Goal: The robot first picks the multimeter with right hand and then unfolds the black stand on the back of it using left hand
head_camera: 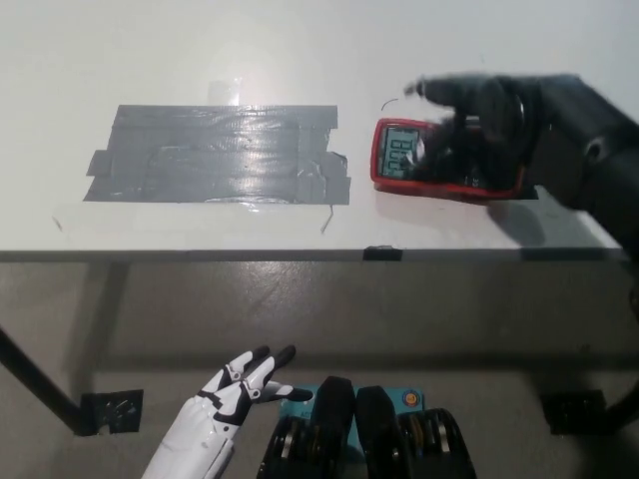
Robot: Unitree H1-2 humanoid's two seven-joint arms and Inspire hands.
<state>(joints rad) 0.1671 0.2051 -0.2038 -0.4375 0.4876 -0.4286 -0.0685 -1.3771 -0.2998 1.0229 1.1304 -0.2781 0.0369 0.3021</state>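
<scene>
White tabletop fills the upper half of the head view, its front edge running across the middle of the picture with grey floor below it. At the lower left, under the level of the table edge and well apart from everything on the table, the left hand rests in view; it holds nothing and its fingers are spread apart, pointing up and to the right. On the left-centre of the tabletop lies a patch of grey tape, made of overlapping strips laid flat, glossy under the light. A small dark tab sits on the front edge of the table, right of centre. Just right of the tape patch is the multimeter, a red-cased unit with its pale display facing up and toward picture left; its long axis lies roughly parallel to the table edge. The right hand covers the multimeter's right portion, fingers spread open above the case and not gripping it; the hand is motion-blurred, so the exact contact of each finger cannot be told. The case lies flat on the table.
</scene>
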